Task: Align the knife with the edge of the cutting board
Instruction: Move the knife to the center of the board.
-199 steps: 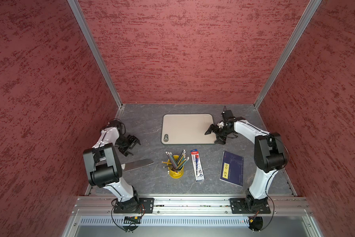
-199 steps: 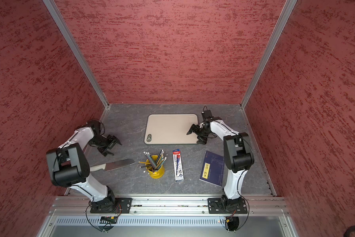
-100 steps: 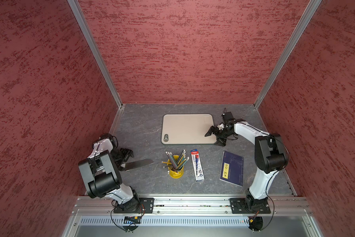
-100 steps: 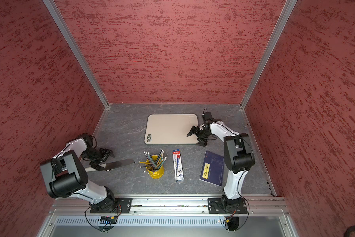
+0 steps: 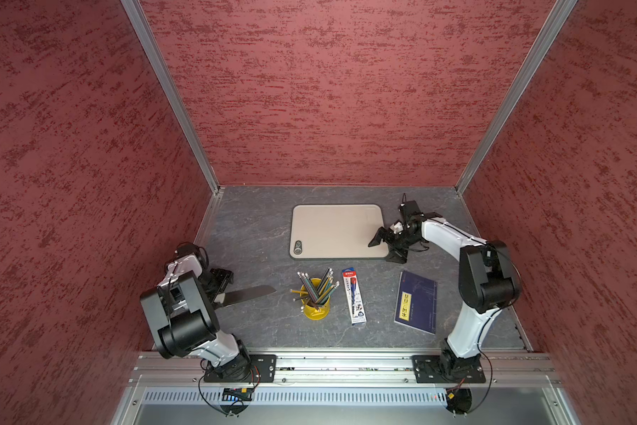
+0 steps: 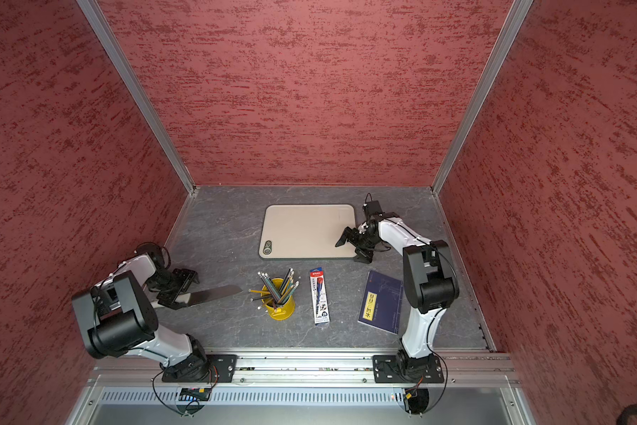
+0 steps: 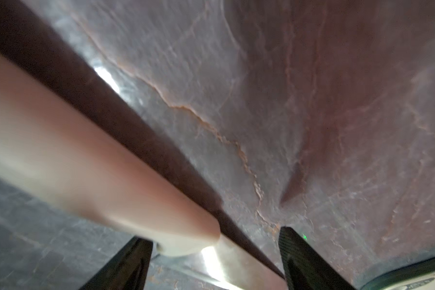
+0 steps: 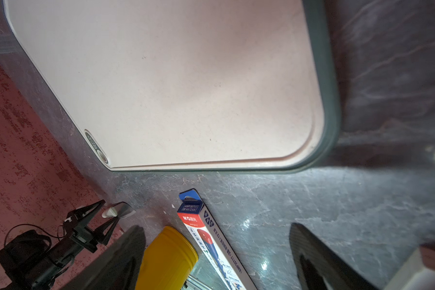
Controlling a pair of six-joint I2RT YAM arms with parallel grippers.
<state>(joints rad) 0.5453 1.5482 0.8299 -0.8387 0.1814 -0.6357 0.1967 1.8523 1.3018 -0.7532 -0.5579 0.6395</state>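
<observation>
The knife (image 5: 250,294) lies flat at the table's left, blade pointing right toward the middle; its blade (image 6: 214,295) shows in both top views. My left gripper (image 5: 219,285) is low over it and open. In the left wrist view the off-white handle (image 7: 85,163) and the start of the blade (image 7: 236,263) run between the two fingers (image 7: 302,261) with gaps either side. The beige cutting board (image 5: 335,232) (image 6: 302,232) lies at the back middle. My right gripper (image 5: 386,247) (image 6: 352,249) hangs open over its near right corner, holding nothing; the board (image 8: 173,88) takes up the upper part of the right wrist view.
A yellow cup of pencils (image 5: 315,301) stands near the front middle. Right of it lie a red-white-blue pen package (image 5: 354,296) and a dark blue booklet (image 5: 416,305). Red walls close the left, back and right sides.
My left gripper came forward from farther back and dropped over the knife at the handle end, its jaws spreading a little wider. The right arm has barely shifted.
</observation>
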